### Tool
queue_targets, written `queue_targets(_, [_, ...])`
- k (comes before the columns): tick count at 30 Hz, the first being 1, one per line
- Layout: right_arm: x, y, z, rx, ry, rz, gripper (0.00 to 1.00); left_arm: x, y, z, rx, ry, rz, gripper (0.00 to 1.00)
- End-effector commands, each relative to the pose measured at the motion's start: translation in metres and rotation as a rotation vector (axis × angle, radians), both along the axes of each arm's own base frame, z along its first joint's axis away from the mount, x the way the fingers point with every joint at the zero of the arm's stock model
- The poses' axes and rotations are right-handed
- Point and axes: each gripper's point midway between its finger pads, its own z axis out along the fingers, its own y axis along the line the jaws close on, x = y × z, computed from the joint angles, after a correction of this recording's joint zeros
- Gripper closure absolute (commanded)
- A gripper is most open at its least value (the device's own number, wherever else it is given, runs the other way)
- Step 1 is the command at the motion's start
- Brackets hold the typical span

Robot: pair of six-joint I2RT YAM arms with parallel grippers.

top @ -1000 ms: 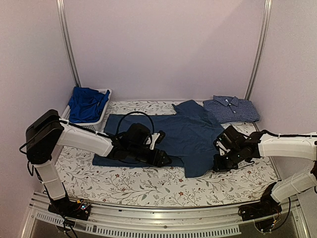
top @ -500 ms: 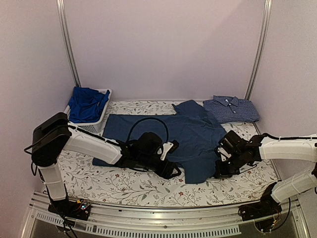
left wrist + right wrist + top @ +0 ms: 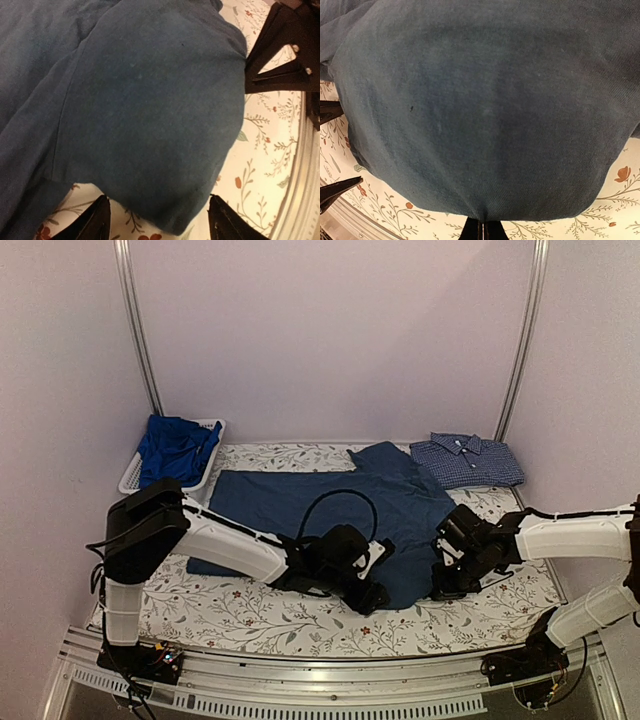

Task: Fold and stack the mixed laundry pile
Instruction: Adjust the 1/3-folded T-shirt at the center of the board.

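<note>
1. Overhead, a dark navy T-shirt (image 3: 330, 505) is seen spread flat on a flowered cloth (image 3: 260, 625), lying between the two arms.
2. The left gripper (image 3: 159, 200) is held low at the near hem of the T-shirt. Its fingers (image 3: 97, 220) are spread apart, and a rounded flap of the hem lies in the gap between them. Whether the fingers touch the fabric cannot be told.
3. The right gripper (image 3: 482, 229) is pressed together, and the hem edge is pinched at its fingertips. From there the fabric bulges up and away from the fingers.
4. Both grippers are placed along the same near edge of the T-shirt, near each other, with the right gripper to the right of the left fingers.
5. Well beyond the left fingers, at the far left corner, a white mesh basket (image 3: 130, 478) is seen. A bright royal-blue garment (image 3: 175, 448) is heaped inside it.
6. Well beyond the right fingers, at the far right, a checked collared shirt (image 3: 467, 460) is laid folded on the cloth, just beside the far sleeve of the T-shirt.
</note>
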Motion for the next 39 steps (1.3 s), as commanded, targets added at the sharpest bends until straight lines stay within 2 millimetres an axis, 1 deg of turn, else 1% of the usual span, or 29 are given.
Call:
queue_targets(1, [0.008,0.004,0.006,-0.002,-0.027,-0.008,1.0,0.009,0.009,-0.028,0.187,-0.099,0.052,0.36])
queue_targets(3, [0.009,0.004,0.006,-0.007,-0.027,-0.011,0.99,0.01,0.011,-0.039,0.247,-0.122,0.053,0.42])
queue_targets(5, [0.009,0.003,0.005,-0.014,-0.025,-0.012,0.91,0.009,0.015,-0.05,0.304,-0.141,0.044,0.51])
queue_targets(7, [0.008,0.001,0.004,-0.028,-0.015,-0.013,0.83,0.009,0.021,-0.058,0.34,-0.137,0.043,0.65])
queue_targets(9, [0.006,-0.001,0.004,-0.037,-0.008,-0.015,0.76,0.008,0.025,-0.06,0.331,-0.115,0.046,0.77])
queue_targets(10, [0.006,-0.002,0.005,-0.035,-0.01,-0.016,0.74,0.008,0.026,-0.059,0.318,-0.099,0.05,0.82])
queue_targets(14, [0.004,-0.003,0.006,-0.03,-0.012,-0.019,0.73,0.014,0.032,-0.054,0.274,-0.048,0.078,0.92])
queue_targets(20, [0.004,0.012,-0.002,0.023,0.019,0.009,0.71,0.014,0.029,-0.052,0.252,-0.026,0.07,0.94])
queue_targets(24, [0.008,0.016,-0.001,0.032,0.009,0.008,0.71,0.013,0.03,-0.053,0.254,-0.023,0.071,0.94])
queue_targets(29, [0.006,0.014,-0.013,0.013,0.024,0.007,0.72,0.013,0.03,-0.055,0.254,-0.02,0.073,0.94])
queue_targets(33, [0.002,0.015,-0.02,-0.018,0.032,0.014,0.72,0.014,0.031,-0.055,0.256,-0.018,0.075,0.94])
queue_targets(35, [-0.002,0.012,-0.025,-0.042,0.046,0.012,0.72,0.013,0.032,-0.056,0.257,-0.017,0.075,0.94])
queue_targets(37, [-0.005,0.007,-0.03,-0.077,0.05,0.006,0.78,0.014,0.032,-0.054,0.256,-0.02,0.076,0.94])
queue_targets(39, [-0.007,0.0,-0.033,-0.108,0.049,-0.01,0.87,0.014,0.032,-0.054,0.255,-0.019,0.077,0.95])
